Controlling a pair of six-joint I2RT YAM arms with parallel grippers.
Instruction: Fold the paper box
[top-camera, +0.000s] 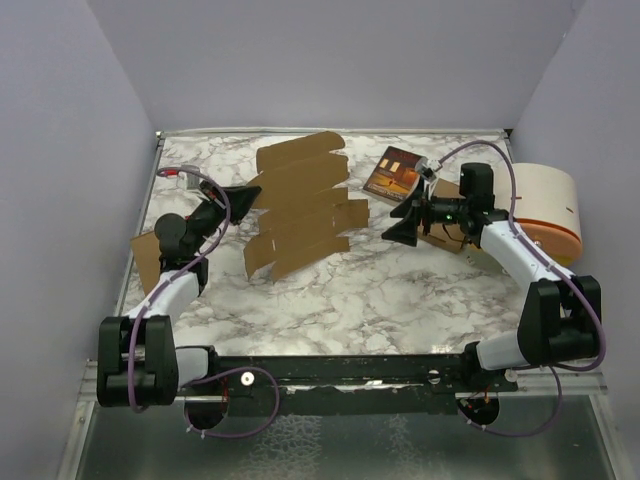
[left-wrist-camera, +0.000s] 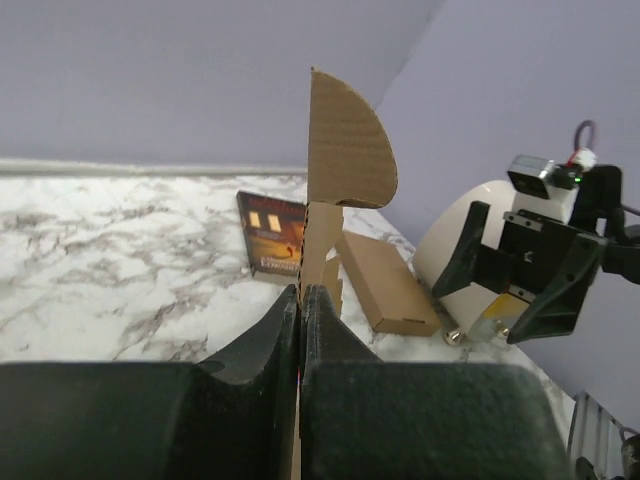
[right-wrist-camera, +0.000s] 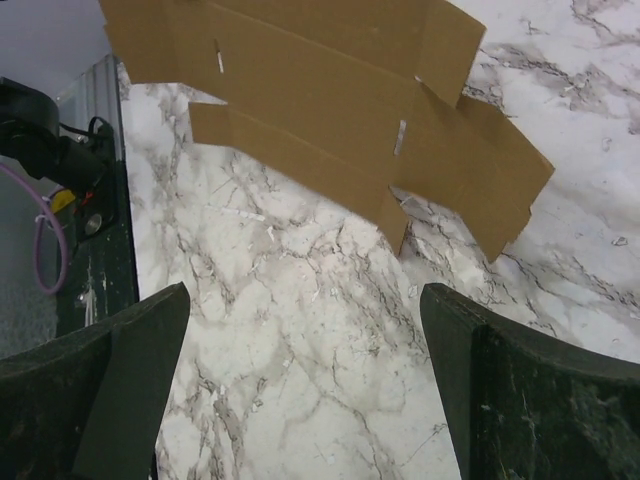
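One paper box, one small closed brown box, apparently one booklet.

Top external: high and behind, looking down over the whole bench.
Left wrist: low, near-level, facing the right gripper.
Right wrist: close, angled down at the bench.
Shared: paper box, all 3 views.

The paper box is held unfolded above the middle of the marble table, and the left gripper has its fingers pressed together on the sheet's left edge. The right gripper hangs just right of the cardboard, jaws wide, clear of it. Behind it lies a dark reddish booklet, and a white drum with an orange band sits at the far right.
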